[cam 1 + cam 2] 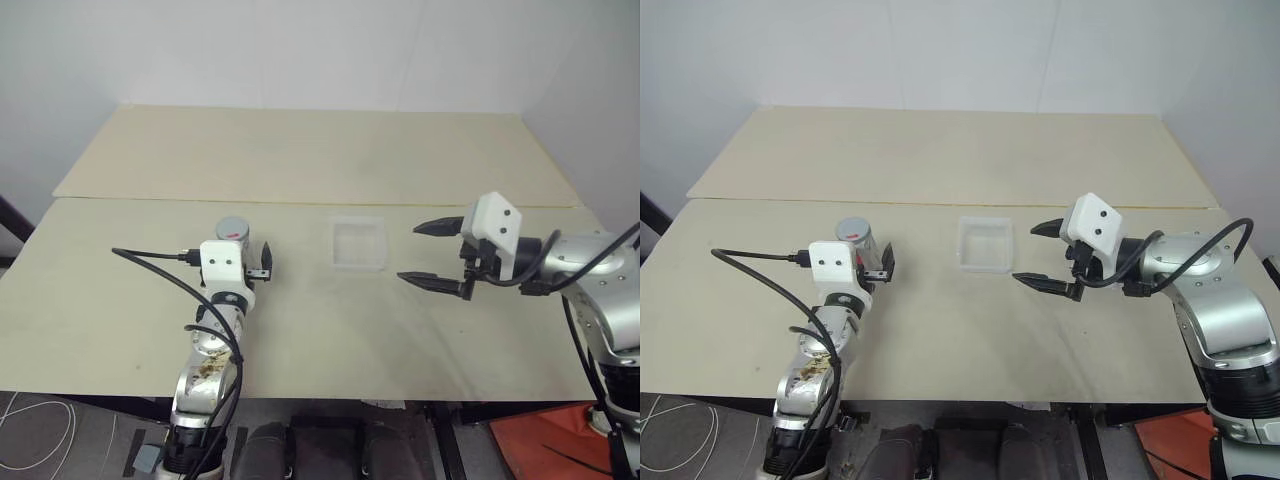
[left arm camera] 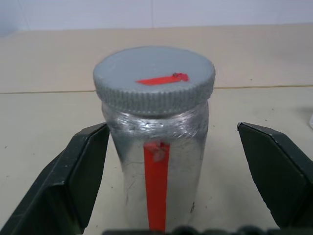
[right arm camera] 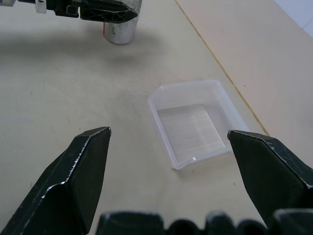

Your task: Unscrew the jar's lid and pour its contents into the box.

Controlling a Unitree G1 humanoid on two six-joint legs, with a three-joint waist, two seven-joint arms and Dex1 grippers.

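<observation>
The jar [image 2: 156, 152], a shiny silver cylinder with a red stripe, stands upright on the table at the left. The grey lid [image 2: 154, 81] with its red mark sits on top of it, so the contents are hidden. My left gripper [image 1: 243, 256] is open and level, with the jar between its fingers; one finger [image 2: 83, 166] is close against the jar's side and the other stands well apart. The box [image 1: 358, 243], a clear shallow tray, lies empty at the table's middle. To its right my right gripper [image 1: 409, 253] hovers open, pointing at the box [image 3: 193, 122].
The table [image 1: 300, 150] is made of two pale boards with a seam across it behind the jar and box. A black cable [image 1: 150, 262] loops from my left wrist over the table's left part. White walls stand behind and to the right.
</observation>
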